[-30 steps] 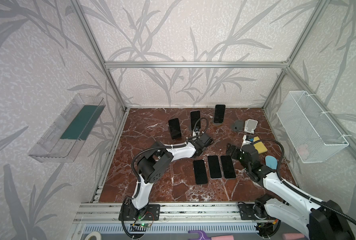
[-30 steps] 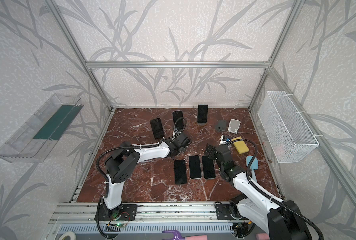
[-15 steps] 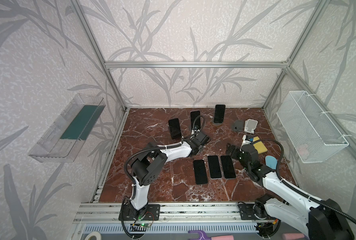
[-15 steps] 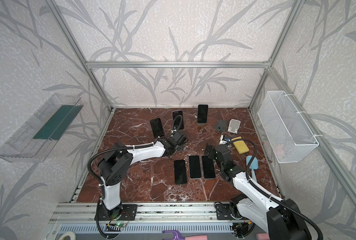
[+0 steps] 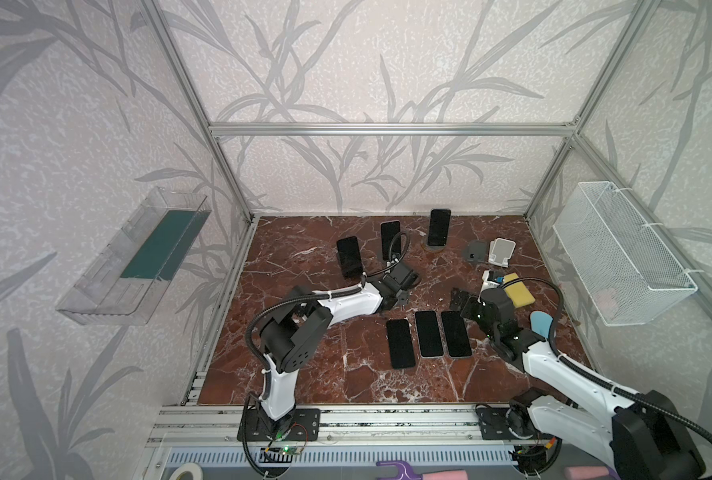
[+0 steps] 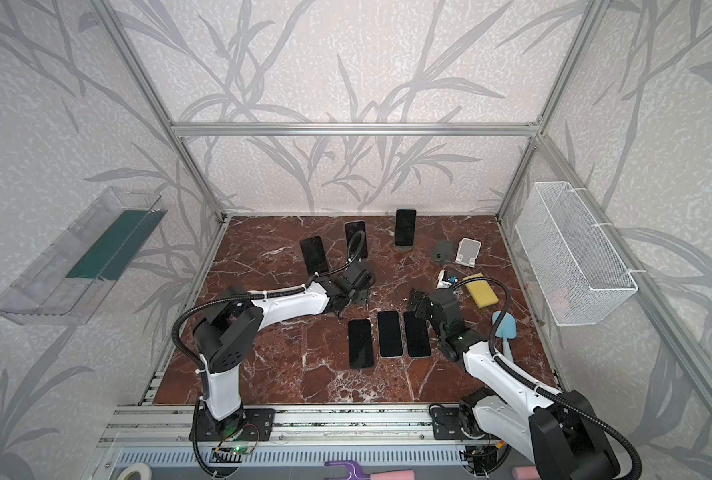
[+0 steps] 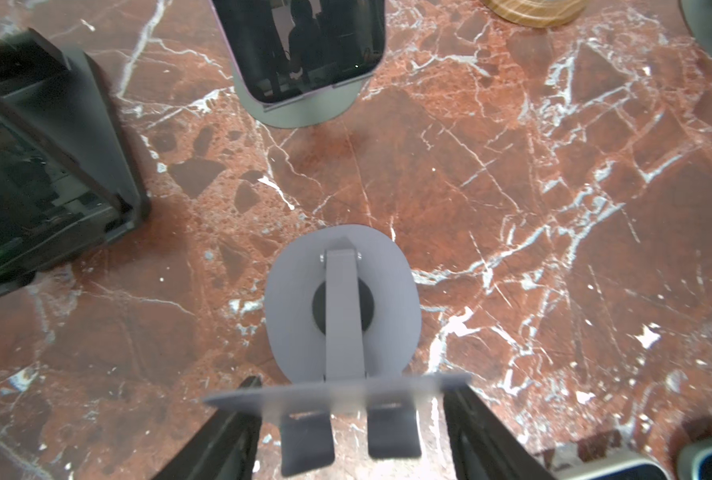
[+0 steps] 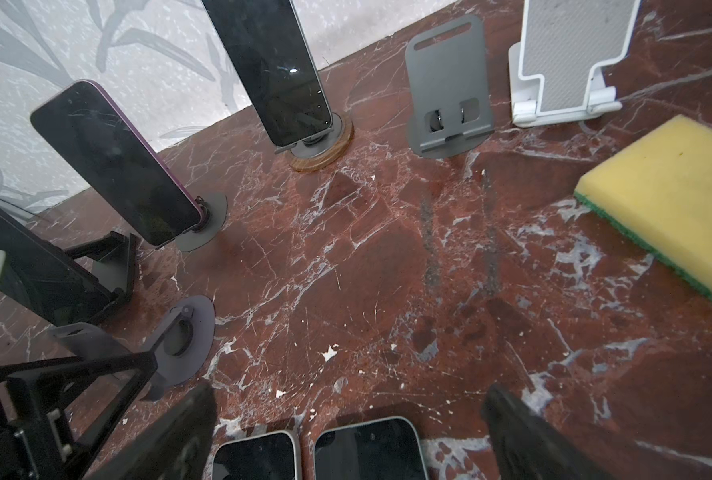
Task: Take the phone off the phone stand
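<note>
Going from the left: your left hand (image 7: 352, 386) sits low on the tabletop (image 5: 304, 374), jaws narrowed around the plate of an empty grey stand (image 7: 296, 291). I can't tell if it's actually pinching it. Behind it, three phones are up on stands: the black-stand phone (image 5: 349, 257), the purple-edged phone (image 5: 390, 239) and the wooden-base phone (image 5: 439, 227). The flat phones (image 5: 428, 338) lie in a row in front. Your right hand (image 8: 350, 399) hovers wide open, holding nothing. I'd say you're between phones. The next move is to clear that empty stand, reach for the purple-edged one and lift it up out of its lip. The left wrist view shows the plate between the fingers, which is mostly buried under the arm in both top views.
</note>
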You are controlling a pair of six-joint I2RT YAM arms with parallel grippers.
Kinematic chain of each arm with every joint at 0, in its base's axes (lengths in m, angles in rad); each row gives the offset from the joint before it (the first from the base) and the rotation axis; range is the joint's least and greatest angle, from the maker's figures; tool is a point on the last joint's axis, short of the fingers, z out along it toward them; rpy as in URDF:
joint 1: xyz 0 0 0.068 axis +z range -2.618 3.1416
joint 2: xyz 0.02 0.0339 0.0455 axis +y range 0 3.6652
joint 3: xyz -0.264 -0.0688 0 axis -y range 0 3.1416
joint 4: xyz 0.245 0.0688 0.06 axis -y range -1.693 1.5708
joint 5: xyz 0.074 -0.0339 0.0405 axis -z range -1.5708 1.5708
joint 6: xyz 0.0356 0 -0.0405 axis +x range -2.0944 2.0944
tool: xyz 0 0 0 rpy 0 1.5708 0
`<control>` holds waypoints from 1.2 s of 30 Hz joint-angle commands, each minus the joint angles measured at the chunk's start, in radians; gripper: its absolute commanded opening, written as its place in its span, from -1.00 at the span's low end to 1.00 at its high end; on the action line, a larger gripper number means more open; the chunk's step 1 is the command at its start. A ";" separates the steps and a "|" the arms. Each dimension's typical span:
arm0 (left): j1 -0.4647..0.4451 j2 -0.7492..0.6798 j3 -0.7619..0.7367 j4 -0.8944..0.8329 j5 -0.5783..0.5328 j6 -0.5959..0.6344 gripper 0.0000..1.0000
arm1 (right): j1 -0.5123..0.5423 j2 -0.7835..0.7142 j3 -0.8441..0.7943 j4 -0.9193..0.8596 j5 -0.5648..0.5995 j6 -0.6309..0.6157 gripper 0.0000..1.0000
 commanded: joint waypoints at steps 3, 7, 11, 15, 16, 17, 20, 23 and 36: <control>-0.001 -0.048 0.021 -0.057 -0.057 -0.008 0.49 | 0.000 0.000 0.007 0.027 -0.007 0.003 0.99; -0.001 -0.006 0.090 -0.144 -0.100 -0.029 0.52 | 0.000 0.007 0.007 0.030 -0.008 0.005 0.99; -0.001 0.044 0.148 -0.203 -0.097 -0.044 0.57 | 0.000 0.013 0.009 0.031 -0.010 0.003 0.98; -0.001 0.068 0.151 -0.149 -0.062 -0.026 0.58 | 0.000 0.011 0.008 0.035 -0.014 0.002 0.99; -0.001 0.074 0.154 -0.148 -0.063 -0.026 0.58 | 0.001 0.010 0.007 0.035 -0.014 0.000 0.99; -0.001 0.078 0.159 -0.149 -0.064 -0.027 0.58 | 0.000 0.011 0.008 0.035 -0.014 0.000 0.99; -0.001 0.091 0.165 -0.152 -0.086 -0.033 0.54 | 0.000 0.012 0.007 0.035 -0.015 0.000 0.99; -0.001 0.097 0.163 -0.158 -0.118 -0.038 0.45 | 0.000 0.013 0.009 0.036 -0.014 0.002 0.99; -0.007 0.027 0.098 -0.121 -0.162 0.008 0.19 | 0.000 0.020 0.009 0.042 -0.019 0.003 0.98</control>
